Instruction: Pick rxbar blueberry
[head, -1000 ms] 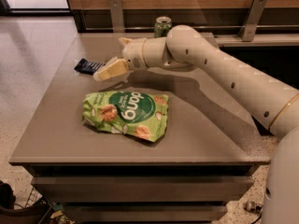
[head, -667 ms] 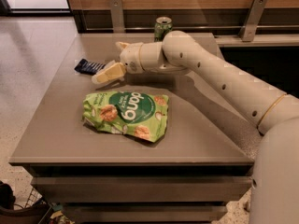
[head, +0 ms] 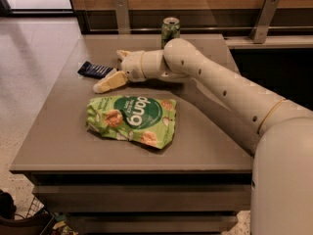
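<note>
The rxbar blueberry [head: 96,69], a small flat dark navy bar, lies on the grey table [head: 205,146] near its far left edge. My gripper [head: 108,71] is just right of the bar, low over the table, with its fingers spread open. The lower cream finger [head: 109,81] points left in front of the bar's right end. The other finger [head: 122,55] is behind it. The bar is not held. The white arm [head: 230,92] reaches in from the right.
A large green "dang" chip bag [head: 132,119] lies in the middle of the table, in front of the gripper. A green drink can [head: 170,31] stands at the back edge, behind the arm. A wooden wall with metal brackets [head: 264,18] runs behind the table.
The arm has swung a little to the left and the gripper has edged closer to the blue bar. The bar, the bag and the can have not moved.
</note>
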`<state>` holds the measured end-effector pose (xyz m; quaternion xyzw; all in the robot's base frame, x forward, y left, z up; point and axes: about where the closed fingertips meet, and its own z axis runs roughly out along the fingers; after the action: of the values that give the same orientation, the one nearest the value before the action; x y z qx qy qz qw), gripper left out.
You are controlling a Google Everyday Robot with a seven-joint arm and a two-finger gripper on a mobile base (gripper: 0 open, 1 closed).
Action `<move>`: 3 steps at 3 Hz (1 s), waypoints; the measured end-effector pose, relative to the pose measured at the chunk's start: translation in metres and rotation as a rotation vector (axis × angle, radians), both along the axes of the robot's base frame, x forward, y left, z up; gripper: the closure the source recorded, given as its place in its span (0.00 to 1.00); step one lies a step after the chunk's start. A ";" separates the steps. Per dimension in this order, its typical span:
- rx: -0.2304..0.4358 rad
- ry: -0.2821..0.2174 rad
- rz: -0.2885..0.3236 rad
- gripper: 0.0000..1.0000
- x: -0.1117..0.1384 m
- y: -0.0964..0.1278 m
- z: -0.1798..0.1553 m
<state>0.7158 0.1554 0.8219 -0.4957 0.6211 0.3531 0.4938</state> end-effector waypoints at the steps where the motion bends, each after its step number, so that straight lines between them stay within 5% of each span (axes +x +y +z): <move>1: -0.041 -0.001 0.005 0.00 -0.002 0.005 -0.011; 3: -0.074 -0.003 0.016 0.39 -0.004 0.009 -0.012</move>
<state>0.7122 0.1640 0.8097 -0.5189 0.6292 0.3331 0.4732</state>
